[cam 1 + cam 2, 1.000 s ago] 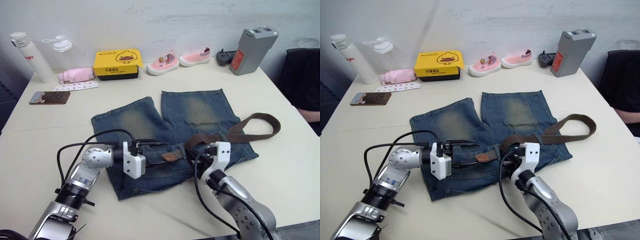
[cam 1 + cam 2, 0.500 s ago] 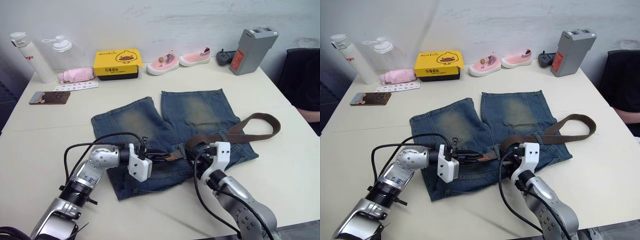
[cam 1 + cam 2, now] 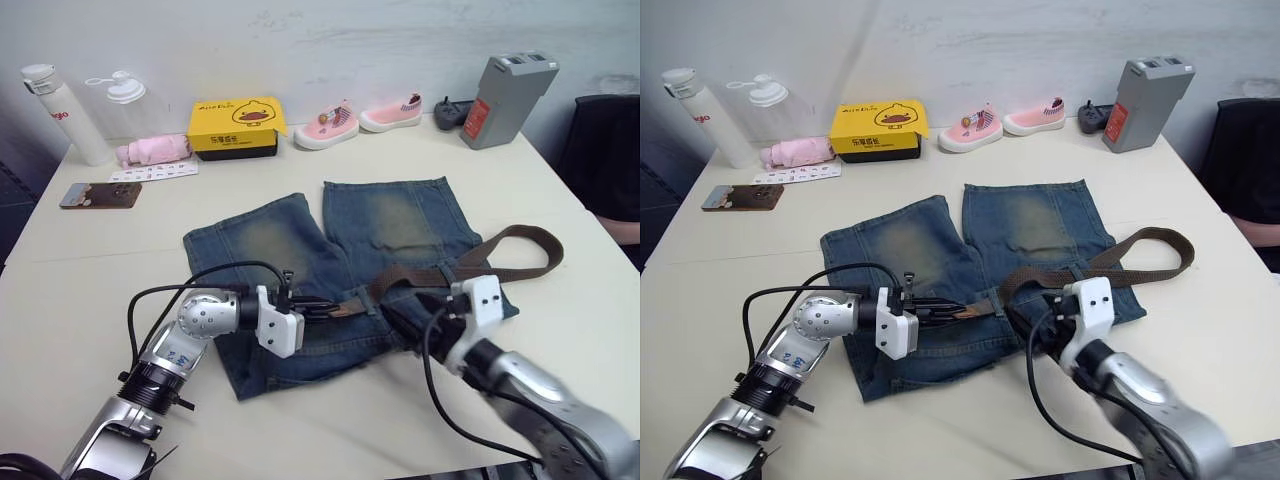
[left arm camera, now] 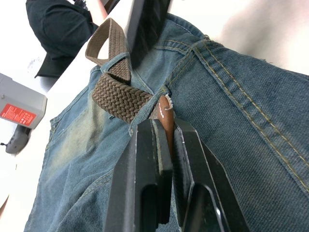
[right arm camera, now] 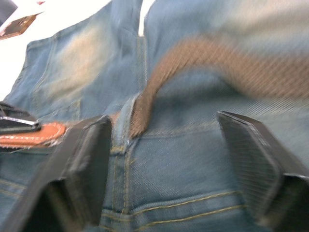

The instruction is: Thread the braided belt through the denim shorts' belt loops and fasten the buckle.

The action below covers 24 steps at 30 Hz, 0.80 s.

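The shorts (image 3: 340, 270) lie flat on the surface (image 3: 100, 280), waistband toward the robot, legs pointing away. The belt (image 3: 505, 262) runs along the waistband from the middle out past the shorts' right edge, where it curls into a loop on the surface and doubles back.

The left tool (image 3: 940, 312) lies low over the waistband at the middle, its fingers (image 4: 154, 159) closed tight on the belt's tan leather tip (the smooth end, not the woven part). In the left wrist view the tip stands pinched between the two black fingers, with the woven strap emerging just beyond them from under a belt loop (image 4: 166, 87).

The right tool (image 5: 159, 145) hovers over the waistband just right of the left one, fingers spread wide and gripping nothing. In the right wrist view the belt passes between its fingers, under a loop (image 5: 126, 121), with the left tool's tip and the leather end beside it.
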### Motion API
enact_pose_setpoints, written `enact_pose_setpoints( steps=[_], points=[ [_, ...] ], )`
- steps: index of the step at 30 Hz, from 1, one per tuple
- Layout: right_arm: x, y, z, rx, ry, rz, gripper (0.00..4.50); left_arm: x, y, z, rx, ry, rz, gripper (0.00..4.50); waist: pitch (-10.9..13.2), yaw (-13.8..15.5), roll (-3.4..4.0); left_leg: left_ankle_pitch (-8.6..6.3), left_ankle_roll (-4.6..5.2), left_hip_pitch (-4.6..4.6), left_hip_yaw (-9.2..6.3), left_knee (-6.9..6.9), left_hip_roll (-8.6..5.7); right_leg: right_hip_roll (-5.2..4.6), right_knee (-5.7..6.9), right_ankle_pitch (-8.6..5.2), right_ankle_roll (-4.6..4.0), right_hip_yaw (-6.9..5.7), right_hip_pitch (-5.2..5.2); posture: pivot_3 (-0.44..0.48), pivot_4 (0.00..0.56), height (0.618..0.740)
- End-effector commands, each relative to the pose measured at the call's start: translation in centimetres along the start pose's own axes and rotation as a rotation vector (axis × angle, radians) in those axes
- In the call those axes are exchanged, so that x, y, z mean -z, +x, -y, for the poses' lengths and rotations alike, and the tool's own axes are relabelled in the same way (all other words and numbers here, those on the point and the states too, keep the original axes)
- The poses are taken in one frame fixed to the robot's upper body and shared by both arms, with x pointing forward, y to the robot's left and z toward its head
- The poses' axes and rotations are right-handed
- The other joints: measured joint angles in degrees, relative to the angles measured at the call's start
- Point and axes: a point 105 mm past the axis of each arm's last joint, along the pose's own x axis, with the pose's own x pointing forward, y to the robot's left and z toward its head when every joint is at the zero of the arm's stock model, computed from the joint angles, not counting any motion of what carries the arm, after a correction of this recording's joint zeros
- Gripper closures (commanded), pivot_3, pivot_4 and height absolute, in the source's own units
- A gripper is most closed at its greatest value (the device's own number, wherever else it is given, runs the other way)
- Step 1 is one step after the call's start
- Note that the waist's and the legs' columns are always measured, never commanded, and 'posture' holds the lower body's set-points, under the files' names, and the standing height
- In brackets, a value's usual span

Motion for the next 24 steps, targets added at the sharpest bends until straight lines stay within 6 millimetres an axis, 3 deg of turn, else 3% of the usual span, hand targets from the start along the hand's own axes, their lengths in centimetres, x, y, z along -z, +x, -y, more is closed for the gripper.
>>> enact_pose_setpoints(
  steps=[1, 3, 6, 10, 13, 17, 18, 19, 21, 24],
  points=[
    [0.3, -1.6, -3.0, -0.213, -0.493, -0.140, 0.04, -1.0, -0.7, -1.0, -0.044, -0.038, 0.036, 4.50, 0.0, 0.0, -0.09, 0.00, 0.00, 0.03, 0.01, -0.05, 0.02, 0.03, -0.01, 0.00, 0.00, 0.00, 0.03, 0.000, 0.150, 0.712],
    [1.7, -1.8, -2.7, -0.262, -0.710, -0.219, 0.04, -1.1, -0.8, -1.0, -0.044, -0.048, 0.039, 4.50, 0.0, -0.1, -0.14, 0.01, -0.03, 0.02, 0.03, -0.04, 0.00, 0.11, -0.11, 0.00, 0.00, -0.03, 0.06, 0.000, 0.150, 0.712],
    [2.3, -0.8, -0.3, -0.196, -0.998, -0.254, 0.04, -1.2, -1.0, -1.0, -0.045, -0.053, 0.037, 4.50, 0.1, 0.0, -0.28, 0.04, -0.09, 0.02, 0.24, -0.05, 0.00, 0.12, -0.16, 0.00, 0.00, -0.10, 0.08, 0.000, 0.150, 0.712],
    [3.2, 0.0, 2.3, -0.105, -1.116, -0.318, 0.04, -1.5, -1.2, -1.2, -0.052, -0.052, 0.034, 4.50, 0.1, 0.3, -0.41, 0.09, -0.16, -0.02, 0.24, 0.11, 0.00, 0.08, -0.17, 0.02, 0.04, -0.18, 0.14, 0.000, 0.150, 0.712],
    [4.1, 0.3, 3.1, -0.072, -1.111, -0.343, 0.85, -1.6, -1.3, -1.3, -0.057, -0.052, 0.031, 4.50, 0.1, 0.2, -0.44, 0.09, -0.17, 0.00, 0.20, 0.20, 0.02, 0.12, -0.22, 0.02, 0.04, -0.23, 0.24, 0.000, 0.150, 0.712],
    [4.7, 0.2, 3.6, -0.040, -1.037, -0.360, 2.72, -1.7, -1.4, -1.2, -0.056, -0.044, 0.025, 4.50, 0.1, 0.1, -0.45, 0.09, -0.17, 0.04, 0.16, 0.22, 0.03, 0.11, -0.22, 0.02, 0.04, -0.26, 0.33, 0.000, 0.150, 0.712],
    [4.4, 0.2, 4.3, -0.006, -1.003, -0.363, 2.89, -1.7, -1.5, -1.2, -0.056, -0.041, 0.023, 4.50, 0.1, 0.1, -0.45, 0.09, -0.17, 0.07, 0.14, 0.22, 0.03, 0.11, -0.22, 0.02, 0.04, -0.27, 0.38, 0.000, 0.150, 0.712],
    [4.0, 0.1, 5.1, 0.036, -0.969, -0.364, 3.57, -1.7, -1.6, -1.2, -0.054, -0.037, 0.021, 4.50, 0.1, 0.1, -0.46, 0.09, -0.17, 0.08, 0.11, 0.24, 0.03, 0.11, -0.21, 0.02, 0.04, -0.29, 0.40, 0.000, 0.150, 0.712],
    [3.0, -0.3, 7.0, 0.128, -0.897, -0.372, 4.40, -1.7, -1.8, -0.9, -0.045, -0.023, 0.015, 4.50, 0.1, 0.2, -0.44, 0.09, -0.17, 0.05, 0.04, 0.26, 0.02, 0.09, -0.22, 0.02, 0.04, -0.34, 0.42, 0.000, 0.150, 0.712],
    [1.7, -1.0, 9.3, 0.220, -0.868, -0.387, 4.40, -1.7, -2.2, -0.4, -0.023, -0.012, 0.011, 4.50, 0.1, 0.3, -0.41, 0.08, -0.15, 0.02, 0.01, 0.28, -0.02, 0.04, -0.21, 0.02, 0.04, -0.35, 0.42, 0.000, 0.150, 0.712]
  ],
)
